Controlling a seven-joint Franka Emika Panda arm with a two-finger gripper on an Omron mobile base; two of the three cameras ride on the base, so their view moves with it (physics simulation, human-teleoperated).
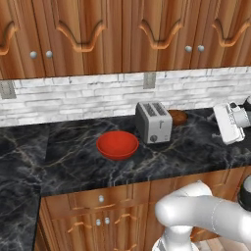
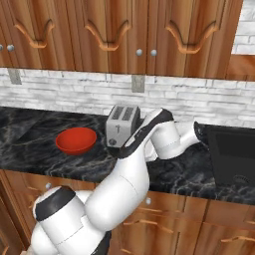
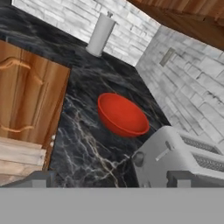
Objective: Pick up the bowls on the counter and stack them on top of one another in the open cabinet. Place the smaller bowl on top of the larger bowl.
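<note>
Approach step: claw (image 3: 109, 177) spread apart, holding nothing, hovering beside toaster (image 1: 153, 121). Next: lower onto red bowl (image 1: 117, 144), left of toaster on surface (image 1: 73, 162); grip rim.

Toaster (image 1: 154, 122) silver, two slots on top, round knob on front, stands upright near white brick wall (image 1: 73, 95)
Wall outlet plate (image 1: 149, 80) on brick above toaster; second plate (image 1: 7, 89) far left
Upper cabinets (image 1: 78, 34) brown wood, carved doors closed, round silver knobs (image 1: 33, 55)
Black cooktop (image 2: 233, 154) at right end in right base view
Pale cylinder (image 3: 100, 34), likely paper towel roll, upright against brick in hand view
Lower drawers (image 1: 100, 198) brown with small knobs
</note>
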